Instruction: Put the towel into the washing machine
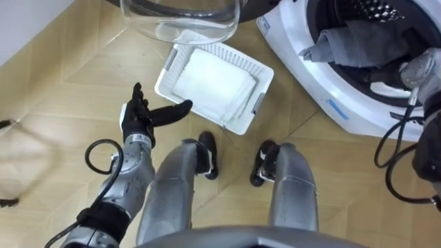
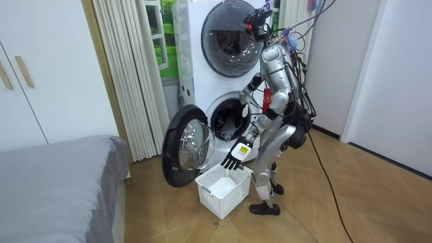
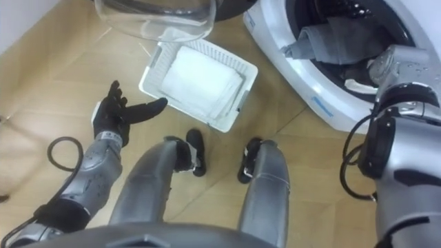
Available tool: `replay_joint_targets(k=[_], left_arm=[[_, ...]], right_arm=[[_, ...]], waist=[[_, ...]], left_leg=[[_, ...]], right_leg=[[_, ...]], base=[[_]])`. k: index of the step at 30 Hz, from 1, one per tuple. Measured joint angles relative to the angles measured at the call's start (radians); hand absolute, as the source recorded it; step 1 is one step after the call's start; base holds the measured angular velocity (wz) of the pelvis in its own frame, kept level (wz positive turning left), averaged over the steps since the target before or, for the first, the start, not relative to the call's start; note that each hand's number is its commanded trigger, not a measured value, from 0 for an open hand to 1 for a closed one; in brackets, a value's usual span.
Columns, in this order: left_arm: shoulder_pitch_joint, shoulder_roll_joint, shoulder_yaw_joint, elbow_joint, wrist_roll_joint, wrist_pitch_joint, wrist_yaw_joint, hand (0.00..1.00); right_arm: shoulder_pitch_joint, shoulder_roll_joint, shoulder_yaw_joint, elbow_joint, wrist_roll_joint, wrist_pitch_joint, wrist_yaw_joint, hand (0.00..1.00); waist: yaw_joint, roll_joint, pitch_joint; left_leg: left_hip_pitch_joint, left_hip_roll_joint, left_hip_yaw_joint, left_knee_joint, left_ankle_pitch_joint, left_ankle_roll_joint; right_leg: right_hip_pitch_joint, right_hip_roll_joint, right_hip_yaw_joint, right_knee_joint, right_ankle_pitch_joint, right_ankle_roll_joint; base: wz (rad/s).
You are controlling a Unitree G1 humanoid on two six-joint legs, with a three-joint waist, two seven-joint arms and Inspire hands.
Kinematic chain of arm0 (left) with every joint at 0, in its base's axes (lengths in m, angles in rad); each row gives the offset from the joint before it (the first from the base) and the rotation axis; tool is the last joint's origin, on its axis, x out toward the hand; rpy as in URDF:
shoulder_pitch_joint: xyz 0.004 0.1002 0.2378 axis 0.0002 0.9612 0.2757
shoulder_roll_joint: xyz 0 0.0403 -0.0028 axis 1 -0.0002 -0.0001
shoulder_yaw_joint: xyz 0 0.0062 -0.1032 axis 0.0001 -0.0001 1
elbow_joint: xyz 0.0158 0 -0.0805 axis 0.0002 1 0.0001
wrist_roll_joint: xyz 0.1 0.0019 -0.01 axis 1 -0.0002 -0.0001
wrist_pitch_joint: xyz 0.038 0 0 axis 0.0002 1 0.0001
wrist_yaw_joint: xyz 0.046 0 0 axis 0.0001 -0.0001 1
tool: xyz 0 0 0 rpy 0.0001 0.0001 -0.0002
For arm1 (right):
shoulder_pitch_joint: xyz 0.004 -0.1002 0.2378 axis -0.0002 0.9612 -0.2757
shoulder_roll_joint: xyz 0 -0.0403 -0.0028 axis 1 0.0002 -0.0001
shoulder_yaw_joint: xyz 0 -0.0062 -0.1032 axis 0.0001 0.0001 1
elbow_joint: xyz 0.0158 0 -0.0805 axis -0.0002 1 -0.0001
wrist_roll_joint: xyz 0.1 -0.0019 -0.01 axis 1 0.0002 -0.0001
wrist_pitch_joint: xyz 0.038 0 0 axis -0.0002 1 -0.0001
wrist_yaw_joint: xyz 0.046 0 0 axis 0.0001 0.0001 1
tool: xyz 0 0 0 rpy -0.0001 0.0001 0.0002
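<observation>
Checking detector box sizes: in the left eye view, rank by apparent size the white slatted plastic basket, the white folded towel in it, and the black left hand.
1. white slatted plastic basket
2. white folded towel, lying inside it
3. black left hand, open, smallest even though it looks nearer the camera

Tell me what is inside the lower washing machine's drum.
Grey cloth lies crumpled in the drum, and the robot's right arm reaches in beside it. Whatever lies behind cloth and arm is covered.
</observation>
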Motion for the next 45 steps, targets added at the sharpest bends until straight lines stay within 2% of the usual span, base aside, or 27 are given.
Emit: replay_joint_targets(k=[5,9,12,15,17,18,20,21,22,23,25,27,29,32,35,41,45], left_arm=[[-0.03,-0.004,-0.004,0.051,0.003,-0.001,-0.052,0.0],[-0.027,0.001,-0.004,0.104,0.077,-0.001,-0.08,0.0],[-0.024,0.022,0.001,0.157,0.087,-0.002,-0.108,0.0],[-0.008,0.037,0.01,0.216,0.131,-0.002,-0.13,0.0],[0.017,0.039,0.043,0.276,0.19,-0.002,-0.158,0.0],[0.022,0.041,0.05,0.292,0.211,-0.002,-0.161,0.0],[0.057,0.044,0.089,0.344,0.297,-0.001,-0.16,0.0],[0.068,0.048,0.096,0.357,0.318,0.0,-0.161,0.0],[0.088,0.057,0.112,0.385,0.349,0.004,-0.163,0.0],[0.102,0.067,0.116,0.42,0.373,0.008,-0.164,0.0],[0.102,0.075,0.116,0.469,0.393,0.021,-0.176,0.0],[0.102,0.085,0.113,0.508,0.405,0.023,-0.186,0.0],[0.109,0.085,0.112,0.533,0.405,0.033,-0.186,0.0],[0.168,0.08,0.116,0.527,0.412,0.04,-0.188,0.0],[0.205,0.072,0.14,0.526,0.418,0.045,-0.192,0.0],[0.217,0.059,0.191,0.527,0.459,0.061,-0.189,0.0],[0.219,0.053,0.197,0.527,0.459,0.07,-0.177,0.0]], right_arm=[[0.045,0.008,-0.002,-0.008,-0.001,-0.065,0.003,0.0],[0.107,0.024,-0.008,-0.012,-0.016,-0.088,0.042,0.0],[0.175,0.053,-0.005,-0.034,-0.022,-0.105,0.093,0.0],[0.283,0.093,0.025,-0.037,-0.126,-0.127,0.169,0.0],[0.387,0.133,0.109,-0.033,-0.326,-0.126,0.248,0.0],[0.418,0.139,0.142,-0.029,-0.389,-0.126,0.266,0.0],[0.544,0.146,0.257,-0.028,-0.718,-0.128,0.328,0.0],[0.576,0.146,0.284,-0.028,-0.812,-0.128,0.339,0.0],[0.63,0.149,0.34,-0.028,-0.977,-0.122,0.361,0.0],[0.663,0.15,0.395,-0.018,-1.122,-0.113,0.383,0.0],[0.691,0.15,0.468,-0.001,-1.293,-0.093,0.428,0.0],[0.709,0.162,0.522,0.002,-1.372,-0.077,0.469,0.0],[0.728,0.183,0.534,0.013,-1.395,-0.073,0.497,0.0],[0.766,0.206,0.53,-0.016,-1.409,-0.065,0.554,0.0],[0.801,0.221,0.519,-0.013,-1.41,-0.062,0.591,0.0],[0.832,0.247,0.466,0.0,-1.398,-0.062,0.623,0.0],[0.831,0.26,0.448,0.005,-1.395,-0.052,0.637,0.0]], waist=[[0.028,0.018,0.0],[0.04,0.039,0.0006],[0.042,0.048,-0.0026],[0.039,0.055,-0.0078],[0.039,0.061,-0.0139],[0.041,0.064,-0.016],[0.041,0.073,-0.0264],[0.039,0.073,-0.0294],[0.047,0.069,-0.0388],[0.052,0.065,-0.0424],[0.063,0.066,-0.0433],[0.06,0.063,-0.0433],[0.053,0.057,-0.0418],[0.047,0.045,-0.05],[0.032,0.034,-0.0496],[0.028,0.024,-0.0448],[0.024,0.021,-0.0448]], left_leg=[[0.048,0.004,0.0,-0.026,0.0,-0.001],[0.122,0.008,-0.002,-0.08,0.005,-0.007],[0.182,0.009,-0.006,-0.13,0.014,-0.016],[0.244,0.015,-0.014,-0.169,0.019,-0.025],[0.3,0.021,-0.015,-0.216,0.025,-0.034],[0.314,0.026,-0.014,-0.225,0.025,-0.036],[0.378,0.033,-0.015,-0.267,0.026,-0.046],[0.394,0.034,-0.014,-0.278,0.026,-0.048],[0.425,0.037,-0.002,-0.303,0.026,-0.054],[0.454,0.045,0.011,-0.319,0.026,-0.06],[0.495,0.059,0.017,-0.337,0.024,-0.07],[0.541,0.064,0.018,-0.364,0.03,-0.08],[0.596,0.061,0.017,-0.409,0.037,-0.091],[0.663,0.061,0.02,-0.454,0.046,-0.105],[0.715,0.06,0.021,-0.472,0.05,-0.112],[0.781,0.059,0.021,-0.511,0.048,-0.121],[0.816,0.057,0.024,-0.527,0.047,-0.127]], right_leg=[[0.057,0.004,-0.019,-0.035,0.005,0.002],[0.141,0.019,-0.038,-0.099,0.017,0.008],[0.206,0.033,-0.049,-0.154,0.031,0.01],[0.279,0.053,-0.068,-0.221,0.042,0.01],[0.341,0.075,-0.073,-0.283,0.06,0.013],[0.36,0.084,-0.074,-0.304,0.064,0.013],[0.434,0.109,-0.074,-0.379,0.083,0.015],[0.451,0.113,-0.074,-0.393,0.086,0.016],[0.473,0.121,-0.065,-0.413,0.091,0.016],[0.495,0.134,-0.053,-0.438,0.102,0.013],[0.54,0.156,-0.047,-0.484,0.119,0.006],[0.588,0.167,-0.053,-0.52,0.13,0.001],[0.632,0.177,-0.049,-0.554,0.137,-0.002],[0.697,0.188,-0.048,-0.585,0.137,-0.003],[0.76,0.197,-0.052,-0.619,0.137,-0.005],[0.832,0.207,-0.049,-0.655,0.137,-0.004],[0.859,0.213,-0.043,-0.671,0.137,-0.004]], base=[[0.01],[0.04],[-0.03],[-0.03],[-0.08],[-0.15],[-0.16],[-0.21],[-0.35],[-0.41],[-0.36],[-0.12],[-0.05],[-0.02],[0.05],[0.0],[-0.06]])
